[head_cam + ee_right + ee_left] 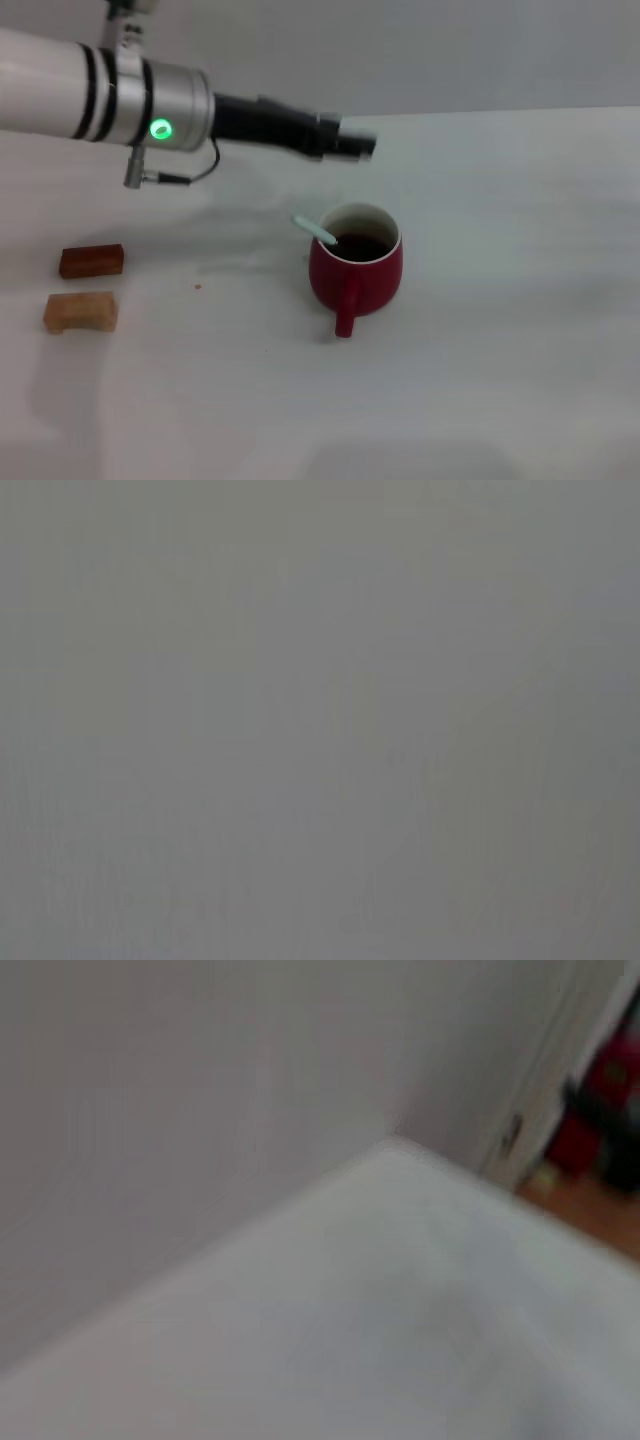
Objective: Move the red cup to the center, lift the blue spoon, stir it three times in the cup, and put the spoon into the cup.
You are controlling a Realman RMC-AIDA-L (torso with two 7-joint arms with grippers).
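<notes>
Two small rectangular wooden blocks lie on the white table [500, 380] at about nine o'clock from the cup, well apart from it: a dark reddish-brown block [91, 261] and, just beside it toward the robot, a pale tan block [80, 311]. Neither stands between the arm and the cup.

One squat, rounded dark-red ceramic cup [356, 268] with a white rim sits near the middle of the table, its single red handle pointing to six o'clock. One slim spoon with a pale light-blue handle [315, 230] rests inside it, the handle leaning over the rim toward ten o'clock.

The left gripper [362, 146], black on a white and silver arm, hangs above the table at twelve o'clock from the cup, apart from it; whether it is spread I cannot tell. The right gripper is out of sight.
</notes>
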